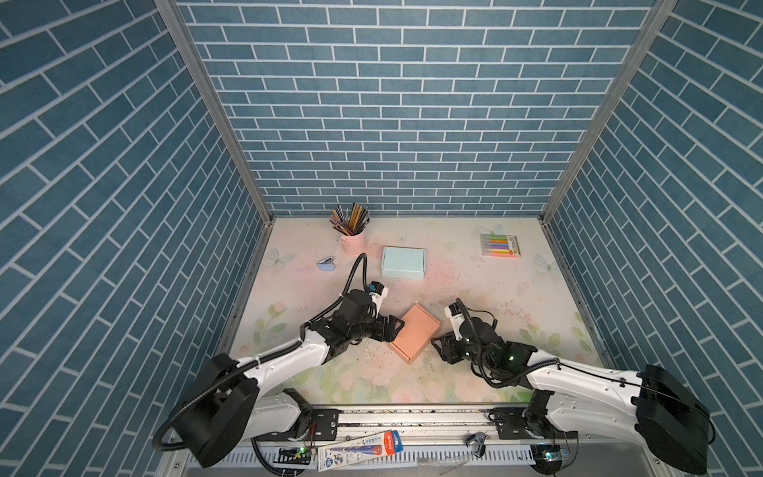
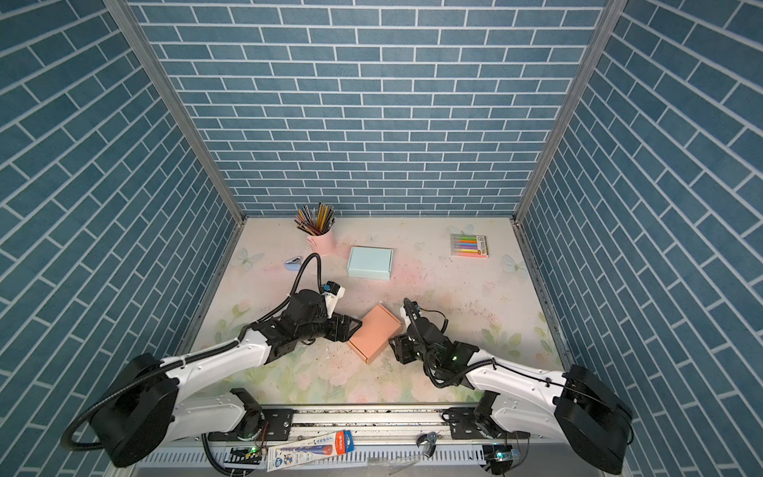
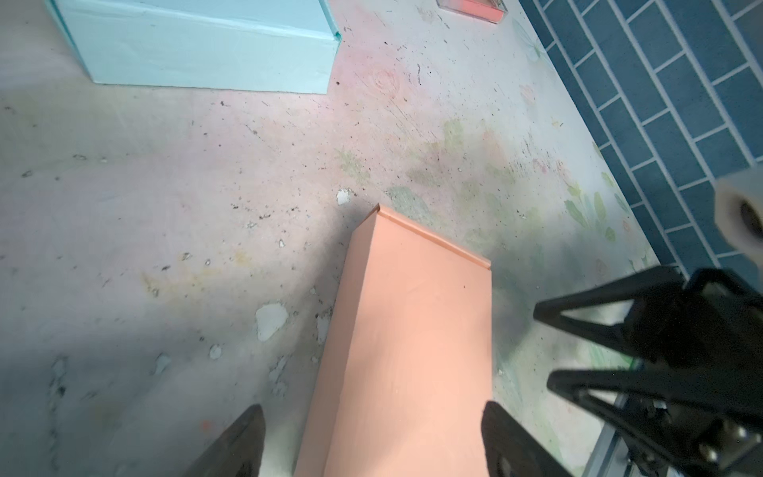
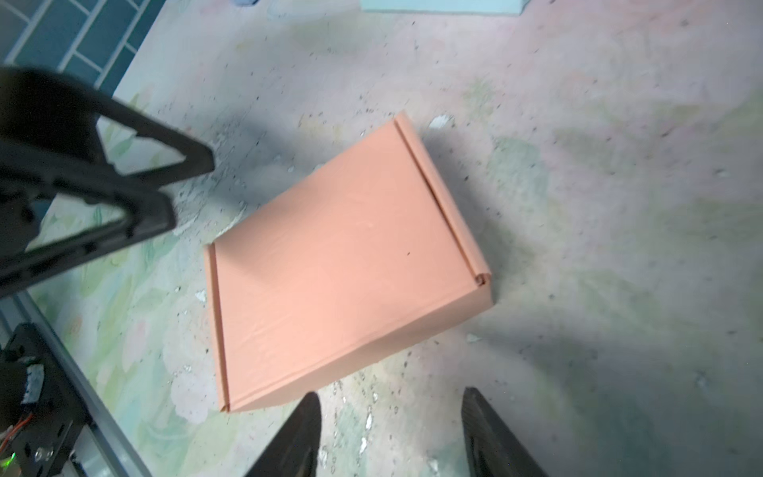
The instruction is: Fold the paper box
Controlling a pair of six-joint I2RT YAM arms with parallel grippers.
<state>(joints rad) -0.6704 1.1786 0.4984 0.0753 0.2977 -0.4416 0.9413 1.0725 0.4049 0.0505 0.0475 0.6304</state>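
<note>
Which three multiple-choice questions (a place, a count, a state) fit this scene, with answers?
1. Where does the pencil cup stand?
A. at the back, left of the blue box
B. at the front edge
C. in the right back corner

2. How many closed boxes lie on the table?
A. one
B. two
C. three

3. How is the right claw?
A. shut on a pencil
B. shut on a box
C. open and empty

1 A: it is beside the blue box by the back wall.
2 B: one blue, one orange box.
3 C: it is spread wide, nothing in it.
</note>
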